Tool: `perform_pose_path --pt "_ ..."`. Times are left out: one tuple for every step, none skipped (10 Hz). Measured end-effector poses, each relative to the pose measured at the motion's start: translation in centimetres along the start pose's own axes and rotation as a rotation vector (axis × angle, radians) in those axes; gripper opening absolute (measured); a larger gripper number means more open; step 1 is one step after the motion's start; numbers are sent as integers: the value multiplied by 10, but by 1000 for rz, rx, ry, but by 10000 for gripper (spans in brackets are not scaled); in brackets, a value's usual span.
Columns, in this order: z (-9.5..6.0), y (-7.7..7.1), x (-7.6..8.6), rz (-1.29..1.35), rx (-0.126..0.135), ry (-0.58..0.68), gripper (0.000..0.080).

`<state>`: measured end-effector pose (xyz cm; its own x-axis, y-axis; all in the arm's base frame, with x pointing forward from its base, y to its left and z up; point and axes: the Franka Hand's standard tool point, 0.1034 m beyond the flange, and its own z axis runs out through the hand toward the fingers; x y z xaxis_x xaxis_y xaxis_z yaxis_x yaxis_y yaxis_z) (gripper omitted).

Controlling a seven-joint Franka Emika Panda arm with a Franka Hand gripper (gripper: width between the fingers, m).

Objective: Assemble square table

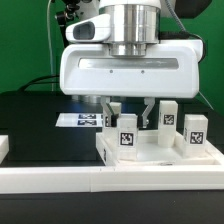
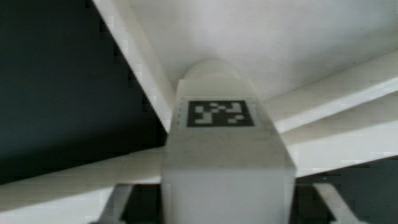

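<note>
The square tabletop (image 1: 160,155) lies on the black surface (image 1: 30,115) against the white rail (image 1: 60,180), tagged legs (image 1: 195,128) standing on it. The claw (image 1: 130,112) grips one tagged leg (image 2: 222,150); only the wrist view shows its tag close, no writing readable.

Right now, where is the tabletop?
In the exterior view, the tabletop lies low at center-right against the white rail, legs standing on it, the hand just above.

Matt white plastic on the square tabletop (image 1: 160,152) and its blocky legs (image 1: 127,131), each faced with a flat printed black-and-white tag. Behind the tabletop, dull black table surface (image 1: 35,115); above it, glossy white casing and brushed metal on the arm (image 1: 130,45).
</note>
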<state>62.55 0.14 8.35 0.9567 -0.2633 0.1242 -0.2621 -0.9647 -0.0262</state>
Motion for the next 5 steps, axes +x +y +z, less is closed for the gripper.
perform_pose_path --pt "0 0 0 13 0 0 288" --pt "0 0 0 25 0 0 288" --pt "0 0 0 104 1 0 288" --pt "0 1 0 199 0 -3 288" --pt "0 1 -1 307 0 -7 288"
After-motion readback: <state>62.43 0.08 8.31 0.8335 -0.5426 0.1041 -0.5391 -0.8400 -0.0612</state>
